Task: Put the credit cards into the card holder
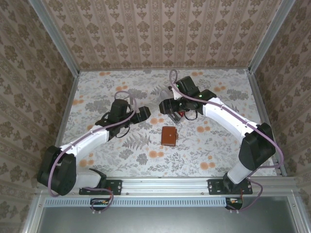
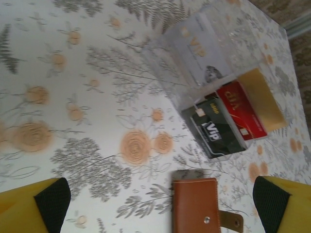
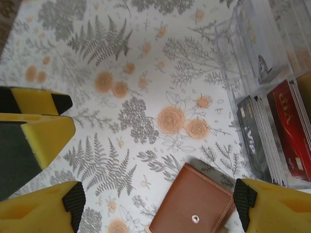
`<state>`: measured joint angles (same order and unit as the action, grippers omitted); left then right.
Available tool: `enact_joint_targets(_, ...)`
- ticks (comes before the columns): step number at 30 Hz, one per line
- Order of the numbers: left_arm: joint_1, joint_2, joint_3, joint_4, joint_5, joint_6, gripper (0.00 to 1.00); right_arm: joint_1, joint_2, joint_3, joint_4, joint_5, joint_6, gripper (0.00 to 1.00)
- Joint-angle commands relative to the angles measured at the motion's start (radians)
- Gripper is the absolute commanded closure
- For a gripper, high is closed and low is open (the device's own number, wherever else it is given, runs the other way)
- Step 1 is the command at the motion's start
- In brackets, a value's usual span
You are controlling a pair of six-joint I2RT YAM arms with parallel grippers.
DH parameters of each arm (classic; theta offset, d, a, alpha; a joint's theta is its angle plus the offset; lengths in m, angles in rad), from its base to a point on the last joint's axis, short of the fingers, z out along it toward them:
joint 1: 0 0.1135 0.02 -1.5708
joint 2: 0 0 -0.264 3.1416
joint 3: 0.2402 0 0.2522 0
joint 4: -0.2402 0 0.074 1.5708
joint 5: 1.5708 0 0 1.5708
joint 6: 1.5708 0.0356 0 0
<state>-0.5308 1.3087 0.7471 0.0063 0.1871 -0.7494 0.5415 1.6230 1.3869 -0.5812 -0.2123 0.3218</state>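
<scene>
Between the wide-spread fingers of the right gripper, on the flowered table, lies the card holder, folded shut with its snap undone. Just beyond it, to that gripper's right, stands a clear tray. The credit cards lean in its compartments: a dark grey stack beside a red one, their long edges running away from the fingers, and a pale card in the section behind. The left gripper is also spread wide and empty, facing the same spot from the other side. Judging from the top view, the right arm hangs nearer the tray, so picking a card suits it, though the holder needs opening first.
</scene>
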Motion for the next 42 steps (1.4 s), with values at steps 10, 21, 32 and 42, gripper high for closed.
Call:
enact_joint_targets(10, -0.038, 0.115, 0.096, -0.003, 0.027, -0.002, 0.00, 0.048, 0.081, 0.095, -0.147, 0.175, -0.073, 0.24)
enact_joint_targets(21, -0.031, 0.114, 0.086, -0.072, -0.072, -0.032, 0.00, 0.096, 0.202, 0.189, -0.263, 0.388, -0.116, 0.38)
enact_joint_targets(32, -0.020, 0.117, 0.069, -0.083, -0.077, -0.080, 0.00, 0.125, 0.399, 0.314, -0.321, 0.596, -0.158, 0.52)
enact_joint_targets(42, -0.018, 0.115, 0.064, -0.082, -0.086, -0.094, 0.00, 0.141, 0.447, 0.317, -0.300, 0.690, -0.168, 0.53)
